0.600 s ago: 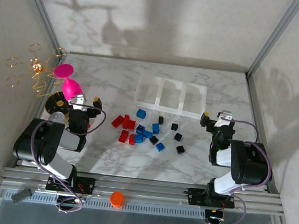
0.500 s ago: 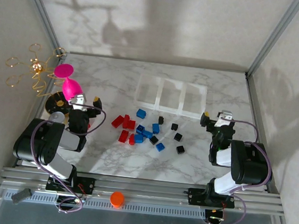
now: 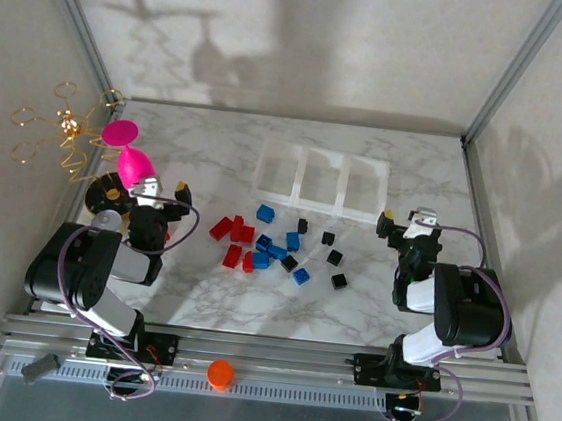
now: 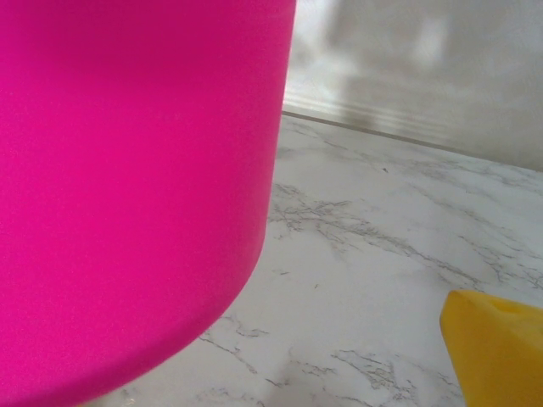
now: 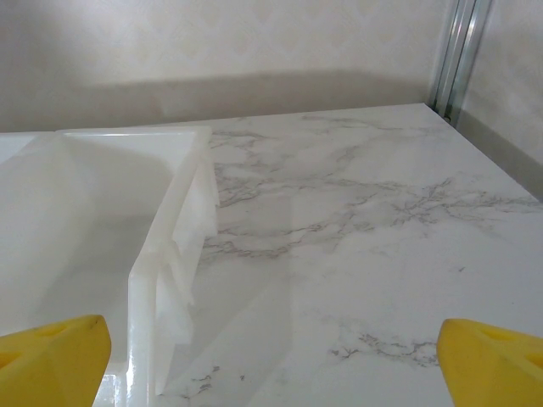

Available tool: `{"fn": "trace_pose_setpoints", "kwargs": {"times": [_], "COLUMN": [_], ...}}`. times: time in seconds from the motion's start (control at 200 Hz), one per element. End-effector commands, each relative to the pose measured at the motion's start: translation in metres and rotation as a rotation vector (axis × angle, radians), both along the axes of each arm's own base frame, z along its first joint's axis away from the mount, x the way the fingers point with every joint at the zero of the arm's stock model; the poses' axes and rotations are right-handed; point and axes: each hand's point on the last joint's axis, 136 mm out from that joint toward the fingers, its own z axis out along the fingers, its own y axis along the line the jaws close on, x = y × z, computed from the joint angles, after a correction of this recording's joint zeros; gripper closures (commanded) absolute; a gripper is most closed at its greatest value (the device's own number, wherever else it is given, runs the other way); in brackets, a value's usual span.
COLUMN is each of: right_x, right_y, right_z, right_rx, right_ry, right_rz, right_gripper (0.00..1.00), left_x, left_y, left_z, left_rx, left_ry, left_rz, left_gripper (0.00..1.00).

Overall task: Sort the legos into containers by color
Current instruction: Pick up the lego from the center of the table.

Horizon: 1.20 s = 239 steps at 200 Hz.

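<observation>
While the legos (image 3: 277, 248) lie loose and mixed on the table (image 3: 217, 154) between the arms, nothing is seen in the three trays (image 3: 301, 175) behind them, so sorting is judged unstarted. The right gripper (image 5: 271, 352) is held spread wide near the rightmost tray. The left gripper's (image 3: 162, 190) state cannot be told. No writing can be read.

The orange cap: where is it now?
In the top external view, the orange cap lies on the grey strip at the bottom, just right of the left arm's base.
</observation>
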Motion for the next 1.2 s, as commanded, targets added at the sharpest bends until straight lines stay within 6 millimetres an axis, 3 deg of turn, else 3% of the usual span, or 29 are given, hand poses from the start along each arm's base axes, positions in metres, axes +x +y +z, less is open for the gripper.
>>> {"fn": "trace_pose_setpoints", "kwargs": {"times": [0.0, 0.901, 1.192], "right_x": [0.006, 0.006, 0.002], "right_y": [0.002, 0.002, -0.006], "right_z": [0.014, 0.014, 0.026], "right_rx": [-0.009, -0.008, 0.002], "right_ry": [-0.051, -0.047, -0.065], "right_rz": [0.012, 0.010, -0.035], "right_gripper": [0.01, 0.01, 0.01], "left_x": [0.003, 0.003, 0.003], "left_y": [0.000, -0.003, -0.001], "left_z": [0.006, 0.008, 0.010], "left_rx": [0.010, 0.018, 0.016], "left_ry": [-0.015, -0.019, -0.025], "left_rz": [-0.011, -0.021, -0.011], "left_gripper": [0.01, 0.01, 0.01]}}
